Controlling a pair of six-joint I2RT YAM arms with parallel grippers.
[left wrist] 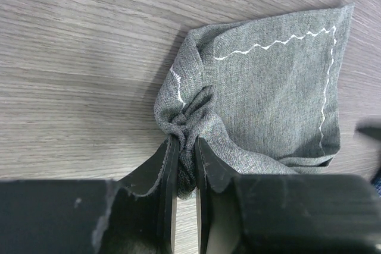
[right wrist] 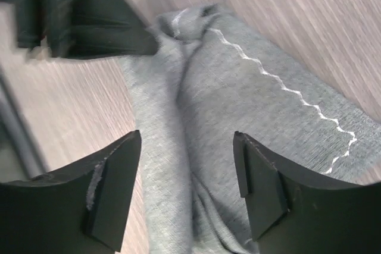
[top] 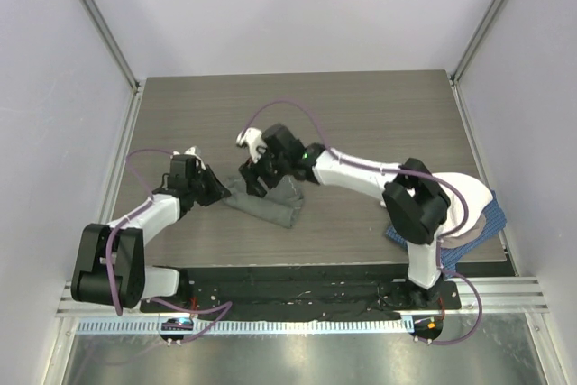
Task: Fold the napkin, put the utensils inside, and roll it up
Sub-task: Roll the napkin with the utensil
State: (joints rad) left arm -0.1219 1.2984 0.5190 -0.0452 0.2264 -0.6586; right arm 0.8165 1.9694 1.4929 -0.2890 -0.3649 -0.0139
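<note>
The grey-green napkin (top: 268, 203) lies folded and bunched on the table between the two arms. In the left wrist view the napkin (left wrist: 268, 99) shows its pale wavy stitch line, and my left gripper (left wrist: 183, 147) is shut on its gathered left end. My left gripper (top: 219, 192) sits at the napkin's left end in the top view. My right gripper (right wrist: 187, 153) is open, its jaws wide apart just above the napkin (right wrist: 238, 105); in the top view it (top: 255, 178) hovers over the cloth's far side. No fork is in view.
A cream-white cloth (top: 469, 209) and a blue checked cloth (top: 487, 232) lie stacked at the table's right edge beside the right arm. The left gripper's black fingers (right wrist: 83, 22) show at the top left of the right wrist view.
</note>
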